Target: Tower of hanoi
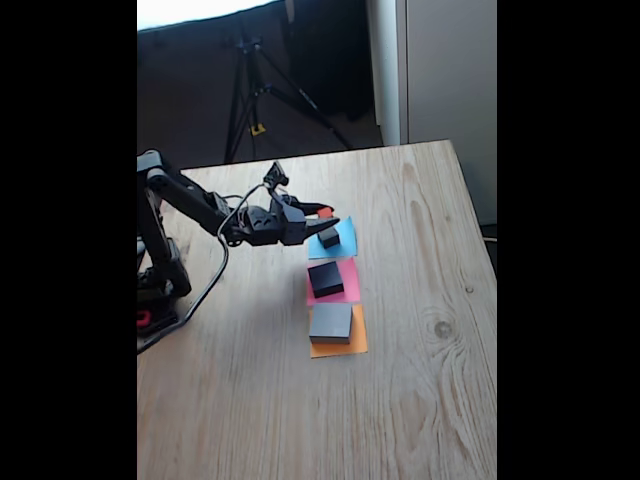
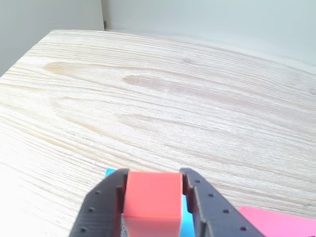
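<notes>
My gripper [image 1: 326, 215] hovers above the blue paper square [image 1: 345, 240], shut on the tiny red cube [image 1: 325, 212]. The wrist view shows that red cube [image 2: 152, 195] clamped between the two black fingers [image 2: 106, 202]. A small black cube [image 1: 329, 237] rests on the blue square just below the gripper. The medium black block [image 1: 325, 279] lies on the pink paper [image 1: 347, 285]. Nearest the camera, the large flat grey block [image 1: 331, 322] sits on the orange paper [image 1: 340, 347].
The black arm's base [image 1: 158, 285] stands at the left table edge with a cable looping beside it. A tripod [image 1: 252, 90] stands on the floor beyond the wooden table [image 1: 420, 380]. Bare wood stretches right of the papers.
</notes>
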Motion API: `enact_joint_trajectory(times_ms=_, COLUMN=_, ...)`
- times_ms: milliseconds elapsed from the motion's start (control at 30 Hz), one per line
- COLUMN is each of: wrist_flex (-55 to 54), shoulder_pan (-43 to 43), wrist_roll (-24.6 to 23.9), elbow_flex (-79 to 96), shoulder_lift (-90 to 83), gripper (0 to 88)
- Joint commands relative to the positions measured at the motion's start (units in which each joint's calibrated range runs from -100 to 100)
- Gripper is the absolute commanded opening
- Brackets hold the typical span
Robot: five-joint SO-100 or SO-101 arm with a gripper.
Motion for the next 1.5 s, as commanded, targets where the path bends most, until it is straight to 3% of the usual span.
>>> enact_joint_trajectory(times_ms=0, wrist_flex=17.5, shoulder_pan=1.6, wrist_roll=1.8, elbow_flex=-1.8, shoulder_lift=-13.1, gripper=2.2)
enact_joint_trajectory(times_ms=33, wrist_flex=22.2, shoulder_pan=2.0, wrist_roll=3.4, elbow_flex=-2.8, shoulder_lift=-15.1, gripper=2.2)
enact_joint_trajectory(times_ms=133, wrist_flex=40.1, shoulder_pan=3.3, wrist_roll=2.1, elbow_flex=-9.9, shoulder_lift=-20.6, gripper=2.2)
enact_joint_trajectory(times_ms=200, wrist_flex=54.6, shoulder_pan=3.9, wrist_roll=-2.6, elbow_flex=-18.6, shoulder_lift=-23.4, gripper=2.1)
enact_joint_trajectory(times_ms=300, wrist_flex=72.1, shoulder_pan=4.5, wrist_roll=-4.6, elbow_flex=-30.7, shoulder_lift=-26.2, gripper=2.1)
enact_joint_trajectory(times_ms=467, wrist_flex=90.7, shoulder_pan=7.2, wrist_roll=-6.9, elbow_flex=-46.7, shoulder_lift=-28.6, gripper=2.2)
enact_joint_trajectory(times_ms=600, wrist_flex=101.4, shoulder_pan=10.2, wrist_roll=-5.9, elbow_flex=-56.7, shoulder_lift=-29.9, gripper=2.1)
enact_joint_trajectory(times_ms=867, wrist_flex=118.5, shoulder_pan=17.2, wrist_roll=-4.4, elbow_flex=-76.6, shoulder_lift=-30.2, gripper=1.9)
enact_joint_trajectory(times_ms=1000, wrist_flex=123.4, shoulder_pan=21.2, wrist_roll=-1.1, elbow_flex=-81.8, shoulder_lift=-31.1, gripper=1.8)
enact_joint_trajectory(times_ms=1200, wrist_flex=124.6, shoulder_pan=26.0, wrist_roll=2.1, elbow_flex=-81.7, shoulder_lift=-32.6, gripper=1.7)
enact_joint_trajectory(times_ms=1467, wrist_flex=124.6, shoulder_pan=30.1, wrist_roll=1.9, elbow_flex=-80.9, shoulder_lift=-33.4, gripper=1.7)
